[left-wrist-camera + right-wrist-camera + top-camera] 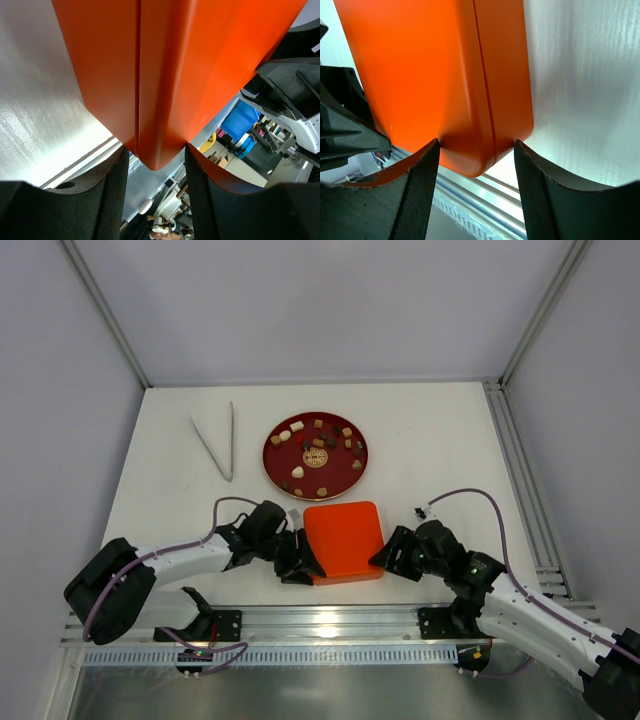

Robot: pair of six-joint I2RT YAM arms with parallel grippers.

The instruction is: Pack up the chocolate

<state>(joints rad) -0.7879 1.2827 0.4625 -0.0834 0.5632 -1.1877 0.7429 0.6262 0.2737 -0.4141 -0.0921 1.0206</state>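
Worktop [440, 440] carries an orange-red box [343, 535] at its near edge. The left gripper [154, 170] and right gripper [476, 165] each straddle a near corner of it, but I cannot tell if they are clamped. Toward the far edge, a round plate [266, 453] holds the chocolate [297, 427], probably light, brittle and slippery; pinch each piece gently across its sides.

Plate [270, 455] sits mid-table [440, 440] toward the back, chocolate [297, 426] scattered on it. Tongs [230, 445] lie just left of the plate, apart from it. Lidded box [343, 538] sits in front of the plate, near the front edge. Left gripper [303, 565] straddles the box's near-left corner, right gripper [385, 555] its near-right corner.
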